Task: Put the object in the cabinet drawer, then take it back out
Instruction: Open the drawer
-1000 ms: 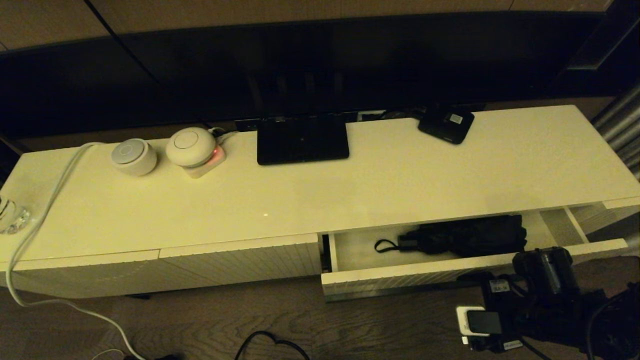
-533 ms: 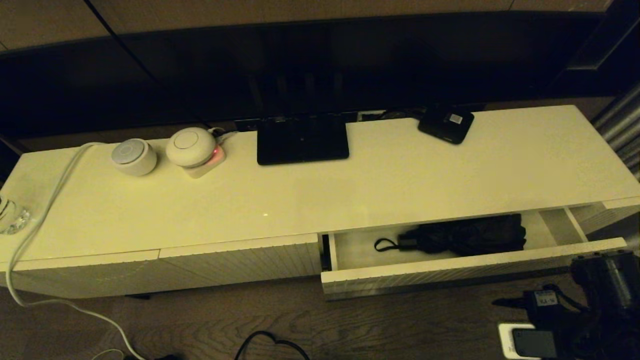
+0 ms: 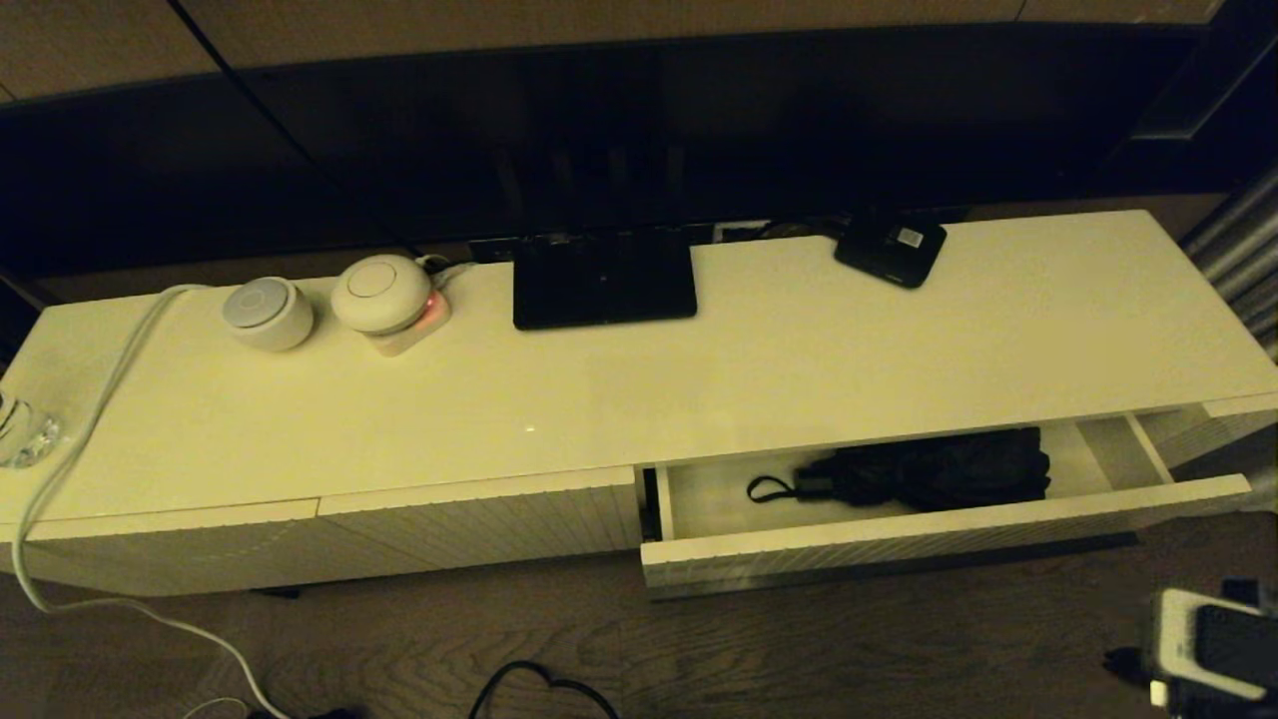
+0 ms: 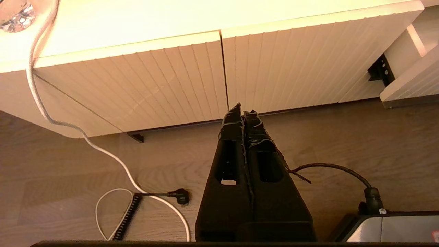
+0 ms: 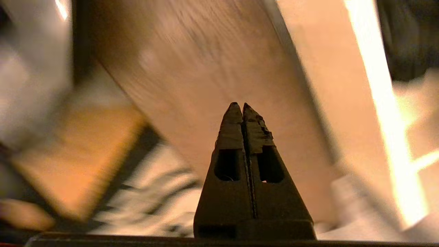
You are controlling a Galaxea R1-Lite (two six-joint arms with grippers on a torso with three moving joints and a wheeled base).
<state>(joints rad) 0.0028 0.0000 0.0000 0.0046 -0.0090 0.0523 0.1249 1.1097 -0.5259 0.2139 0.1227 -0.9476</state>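
The black folding umbrella point(image 3: 924, 469) lies inside the open cabinet drawer point(image 3: 899, 544), its handle and wrist loop pointing left. The drawer is pulled partly out at the cabinet's right half. My right gripper point(image 5: 239, 106) is shut and empty, raised over the wooden floor in front of the drawer; only part of that arm point(image 3: 1213, 659) shows at the head view's bottom right corner. My left gripper point(image 4: 241, 109) is shut and empty, parked low before the closed ribbed front panels point(image 4: 171, 79), out of the head view.
On the cabinet top point(image 3: 799, 369) stand two round white devices point(image 3: 268, 313), a flat black stand base point(image 3: 603, 280) and a small black box point(image 3: 891, 248). A white cable point(image 3: 80, 439) hangs over the left end. Cables lie on the floor point(image 3: 539, 689).
My right arm has drawn back from the drawer front, moving up and right until it is nearly out of the head view. The drawer and umbrella have not moved.
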